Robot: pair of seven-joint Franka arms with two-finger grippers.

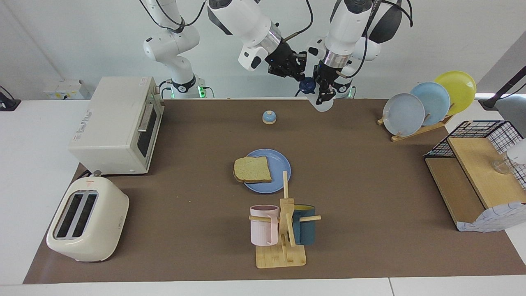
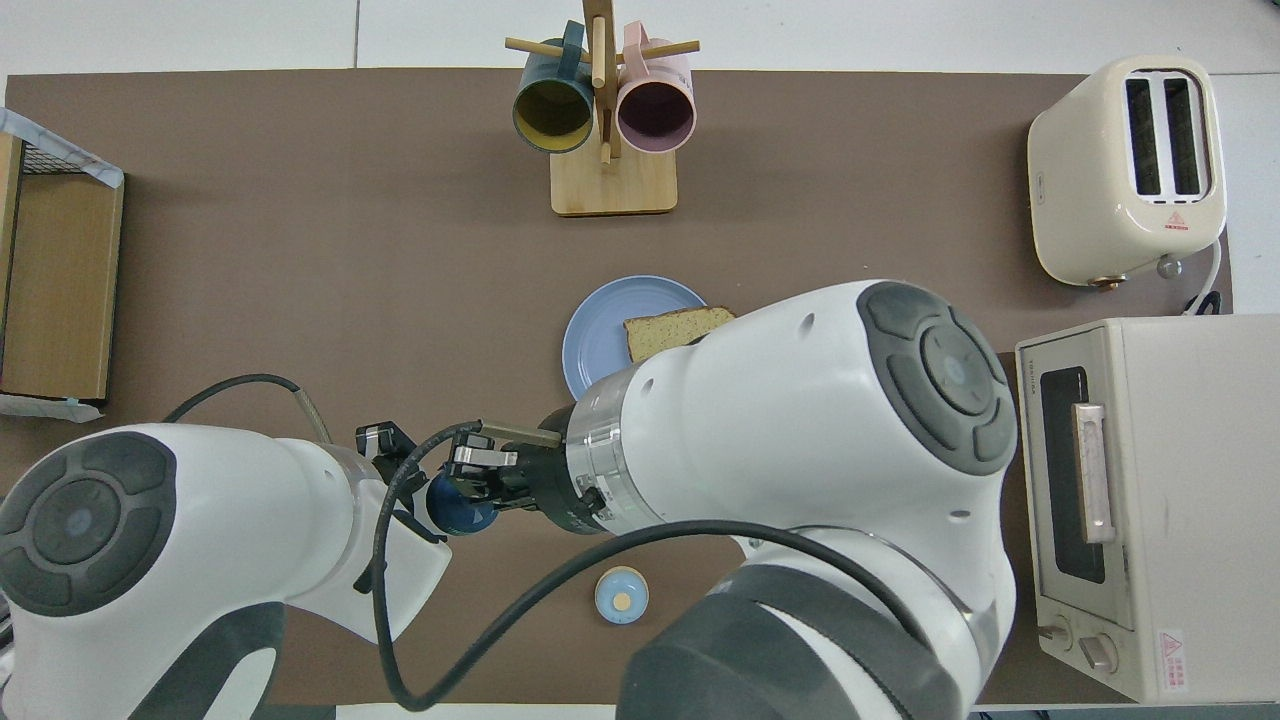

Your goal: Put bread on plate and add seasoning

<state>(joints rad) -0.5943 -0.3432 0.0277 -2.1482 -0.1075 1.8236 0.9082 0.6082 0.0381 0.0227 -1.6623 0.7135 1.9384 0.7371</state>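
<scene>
Bread (image 1: 252, 169) lies on the plate (image 1: 279, 162). Raised near the bell (image 1: 269, 117), the left gripper (image 1: 323, 95) fingers clamp the seasoning (image 1: 322, 102), cap (image 1: 307, 85) pointing sideways at the right gripper (image 1: 299, 70), whose finger state I cannot tell.

The table (image 1: 349, 172) is covered by a brown mat. On it are set a toaster oven (image 1: 119, 123), a cream toaster (image 1: 88, 220), a small bell (image 1: 269, 117), the plate (image 1: 276, 164), a wooden mug stand (image 1: 281, 257), a plate rack (image 1: 415, 130) and a wire shelf (image 1: 472, 181).
</scene>
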